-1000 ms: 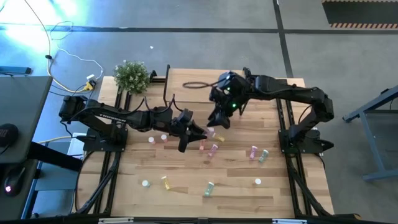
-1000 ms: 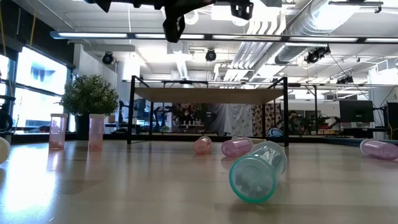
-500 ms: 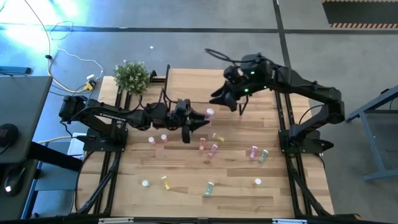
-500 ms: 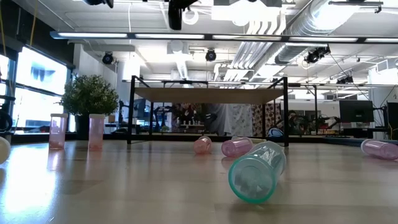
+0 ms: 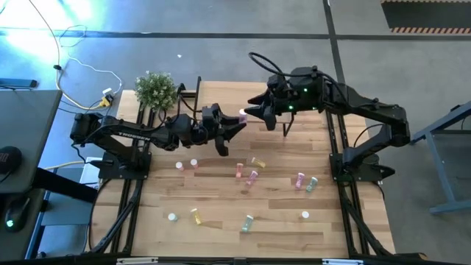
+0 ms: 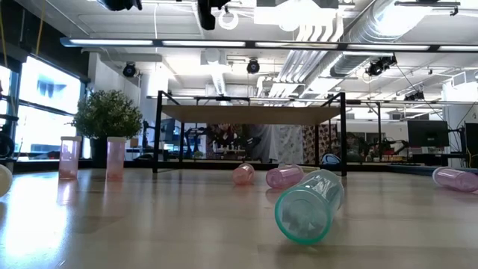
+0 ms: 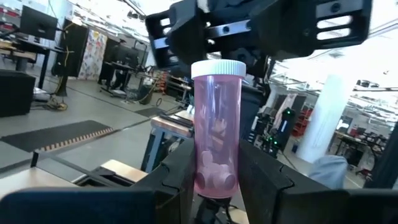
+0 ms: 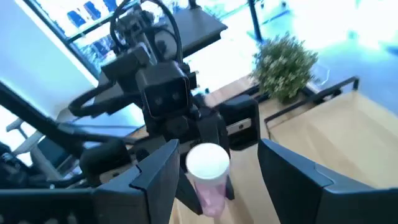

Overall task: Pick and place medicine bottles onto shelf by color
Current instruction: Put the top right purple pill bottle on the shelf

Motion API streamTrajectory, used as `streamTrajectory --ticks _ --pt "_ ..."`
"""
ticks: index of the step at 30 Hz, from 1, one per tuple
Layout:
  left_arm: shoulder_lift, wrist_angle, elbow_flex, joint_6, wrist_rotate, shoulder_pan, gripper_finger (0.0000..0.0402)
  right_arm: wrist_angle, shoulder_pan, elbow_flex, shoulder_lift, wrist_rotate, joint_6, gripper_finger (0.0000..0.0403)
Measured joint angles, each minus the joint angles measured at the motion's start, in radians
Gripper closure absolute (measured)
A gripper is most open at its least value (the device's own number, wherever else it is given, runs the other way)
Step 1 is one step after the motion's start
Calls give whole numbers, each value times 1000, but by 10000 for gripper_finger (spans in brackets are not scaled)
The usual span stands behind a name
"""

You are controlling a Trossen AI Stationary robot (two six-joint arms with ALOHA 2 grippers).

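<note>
Both arms are raised and stretched toward each other above the surface's far half. The left claw (image 5: 237, 126) is clamped on a pink bottle (image 7: 215, 127). The right claw (image 5: 252, 112) is spread wide, its fingers (image 8: 155, 171) flanking the cap.

Count from above: two robot arms, left gripper (image 5: 234, 126) and right gripper (image 5: 254, 112). One pink bottle (image 5: 242, 115) held up between them. Eleven small bottles lie or stand on the table (image 5: 346, 221). One shelf (image 6: 250, 113). One potted plant (image 5: 156, 90).
</note>
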Motion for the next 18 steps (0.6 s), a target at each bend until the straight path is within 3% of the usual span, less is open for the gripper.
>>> streamTrajectory --ticks 8,18 --pt "0 0 0 19 0 21 310 -2 30 0 17 96 -13 194" --pt "0 -2 0 40 0 26 310 20 35 -1 55 126 9 194"
